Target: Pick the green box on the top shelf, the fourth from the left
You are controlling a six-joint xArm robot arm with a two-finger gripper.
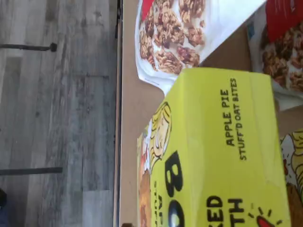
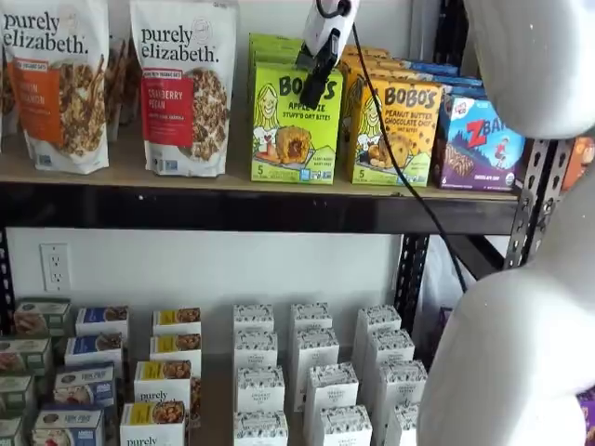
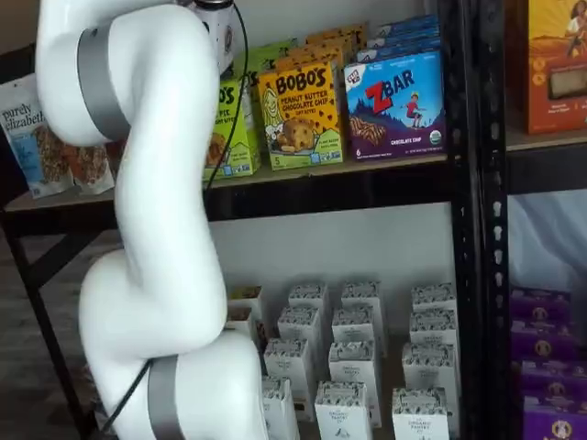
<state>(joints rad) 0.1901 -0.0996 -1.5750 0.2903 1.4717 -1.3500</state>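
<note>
On the top shelf (image 2: 130, 172), the green box (image 2: 293, 125) stands upright, directly beneath and behind the claw (image 2: 314, 88); fingers seen side-on, spread wide, nothing held.

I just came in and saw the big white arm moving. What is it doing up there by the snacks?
The white robot arm is reaching for the green box of apple pie oat bites on the top shelf. Its gripper hangs right in front of that box, at its upper edge, and the box stands upright in its row, not lifted yet. Beside it are a yellow-orange peanut butter box and a bag of granola. Whether the jaws are touching the box is hard to tell.
</note>
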